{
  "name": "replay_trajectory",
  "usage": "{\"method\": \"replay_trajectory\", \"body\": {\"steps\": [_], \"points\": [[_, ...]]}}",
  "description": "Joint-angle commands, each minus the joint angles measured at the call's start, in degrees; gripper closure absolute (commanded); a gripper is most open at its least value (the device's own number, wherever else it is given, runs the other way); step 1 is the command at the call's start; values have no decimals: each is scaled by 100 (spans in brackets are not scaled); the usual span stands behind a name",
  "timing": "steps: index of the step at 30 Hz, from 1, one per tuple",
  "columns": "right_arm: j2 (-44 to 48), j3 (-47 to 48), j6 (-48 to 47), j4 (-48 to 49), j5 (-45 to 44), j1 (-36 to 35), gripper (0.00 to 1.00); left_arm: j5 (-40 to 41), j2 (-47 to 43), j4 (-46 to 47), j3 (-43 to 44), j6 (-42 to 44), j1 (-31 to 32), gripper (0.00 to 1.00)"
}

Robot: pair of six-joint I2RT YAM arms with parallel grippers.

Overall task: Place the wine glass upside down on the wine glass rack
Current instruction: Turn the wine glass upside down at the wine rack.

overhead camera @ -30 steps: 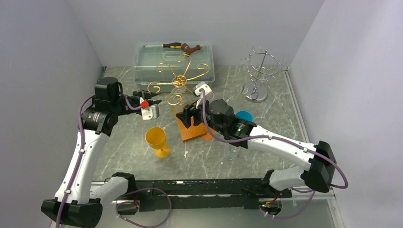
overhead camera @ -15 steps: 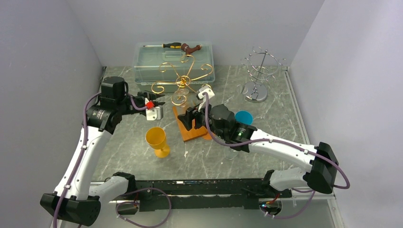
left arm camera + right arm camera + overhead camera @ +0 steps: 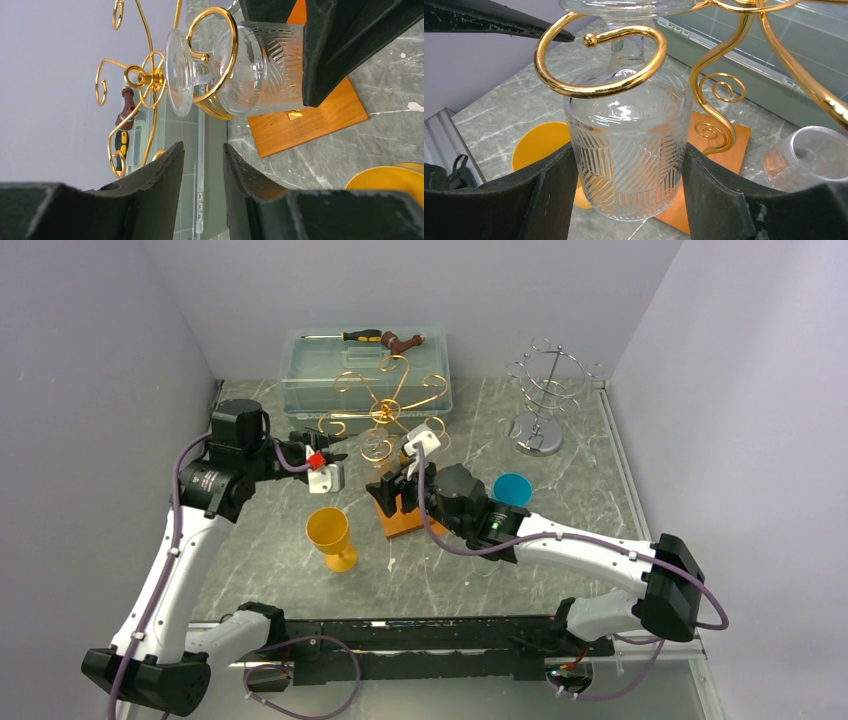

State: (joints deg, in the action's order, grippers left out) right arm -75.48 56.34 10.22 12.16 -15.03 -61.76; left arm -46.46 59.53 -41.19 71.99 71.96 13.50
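On a grey marble table [image 3: 560,540], the gold wine glass rack [image 3: 385,410] is flanked by the left gripper [image 3: 333,453] and right gripper [image 3: 398,488]. Left wrist: its jaws are seen narrowly parted, empty. Right wrist: the inverted wine glass [image 3: 624,145] is gripped, its stem threaded through a rack hook.

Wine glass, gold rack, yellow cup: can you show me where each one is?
wine glass [image 3: 629,160], right wrist view, on its patterned bowl.
gold rack [image 3: 594,91], right wrist view, on the curl around the glass stem.
yellow cup [image 3: 328,528], top view, on its bowl.
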Motion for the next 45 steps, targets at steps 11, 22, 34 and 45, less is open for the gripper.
{"method": "replay_trajectory", "body": {"steps": [11,22,34,45], "points": [[302,-367,-1267,1551,406,-117,90,584,232,307,264,81,52,59],[432,-882,-1636,2135,498,-141,93,831,297,487,237,107,65,59],[11,-982,-2152,2615,552,-258,97,955,275,457,344,-300,65,59],[170,-1475,-2467,3410,-392,-580,99,1162,374,521,596,-969,65,58]]}}
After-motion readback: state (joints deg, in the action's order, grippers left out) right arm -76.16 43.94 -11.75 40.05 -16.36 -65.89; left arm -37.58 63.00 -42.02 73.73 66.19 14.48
